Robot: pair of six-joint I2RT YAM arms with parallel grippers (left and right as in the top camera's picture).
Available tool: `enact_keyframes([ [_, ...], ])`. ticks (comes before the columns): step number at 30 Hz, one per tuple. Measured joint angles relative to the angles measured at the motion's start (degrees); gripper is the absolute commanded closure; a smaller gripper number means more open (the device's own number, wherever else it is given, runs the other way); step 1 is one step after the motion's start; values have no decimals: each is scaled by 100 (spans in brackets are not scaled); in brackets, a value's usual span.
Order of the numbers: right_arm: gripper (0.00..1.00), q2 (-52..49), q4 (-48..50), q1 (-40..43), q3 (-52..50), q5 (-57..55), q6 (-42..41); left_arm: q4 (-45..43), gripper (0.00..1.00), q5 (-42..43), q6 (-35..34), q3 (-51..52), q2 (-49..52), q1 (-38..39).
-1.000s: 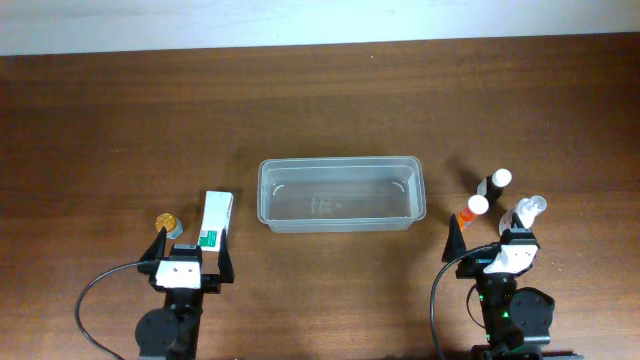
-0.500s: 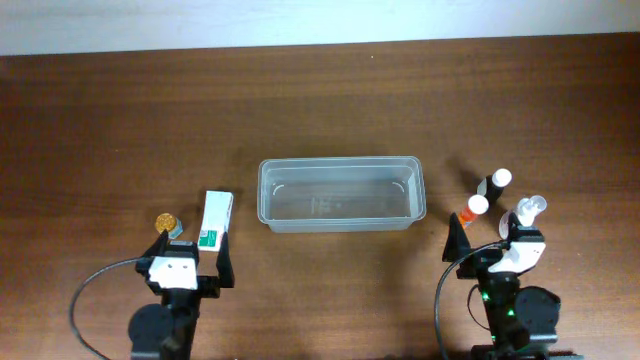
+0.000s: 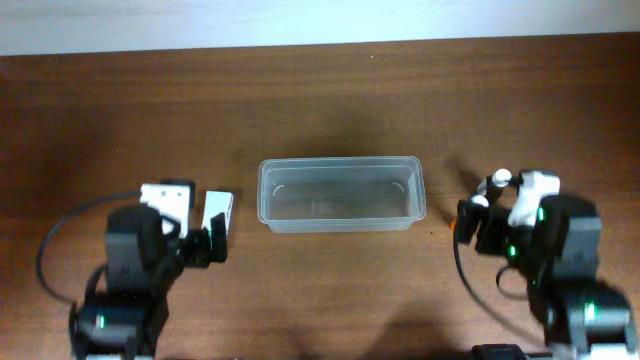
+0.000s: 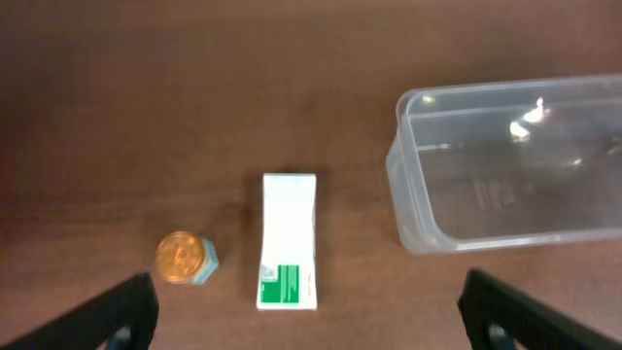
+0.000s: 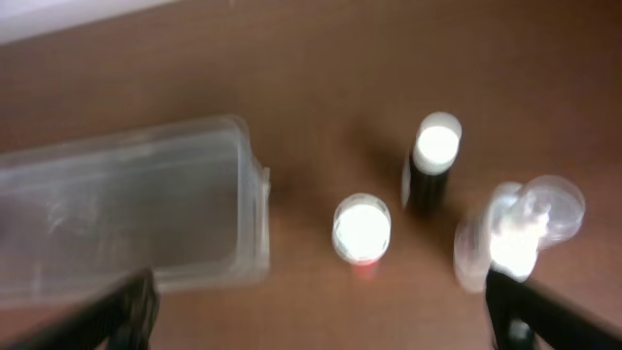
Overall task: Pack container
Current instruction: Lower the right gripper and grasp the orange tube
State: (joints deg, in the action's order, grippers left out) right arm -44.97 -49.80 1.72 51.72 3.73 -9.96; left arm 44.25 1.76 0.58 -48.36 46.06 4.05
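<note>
The container (image 3: 340, 195), a clear shallow plastic tub, stands empty mid-table; it also shows in the left wrist view (image 4: 515, 160) and the right wrist view (image 5: 126, 209). My left gripper (image 4: 311, 331) is open and empty, above a white-and-green carton box (image 4: 289, 240) and a gold-lidded small jar (image 4: 185, 258). My right gripper (image 5: 326, 331) is open and empty, above three small bottles: an orange one with a white cap (image 5: 362, 228), a black one (image 5: 432, 160) and a clear one (image 5: 515, 233).
In the overhead view the left arm (image 3: 145, 250) hides the jar and part of the carton (image 3: 218, 208). The right arm (image 3: 545, 240) hides the clear bottle; the black bottle (image 3: 497, 180) and the orange one (image 3: 476, 204) show beside it. The table is dark wood.
Both arms have lifted from the front edge and moved forward over their objects. The objects and the container have not moved.
</note>
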Motion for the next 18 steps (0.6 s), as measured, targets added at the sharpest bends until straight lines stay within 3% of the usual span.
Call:
enact_keyframes([
  [6, 2, -1921, -1325, 0, 1401, 37, 247, 664, 1, 533, -2, -866, 1381, 0],
  [18, 0, -3928, -1340, 0, 1543, 22, 234, 785, 1, 839, -4, -920, 2273, 0],
])
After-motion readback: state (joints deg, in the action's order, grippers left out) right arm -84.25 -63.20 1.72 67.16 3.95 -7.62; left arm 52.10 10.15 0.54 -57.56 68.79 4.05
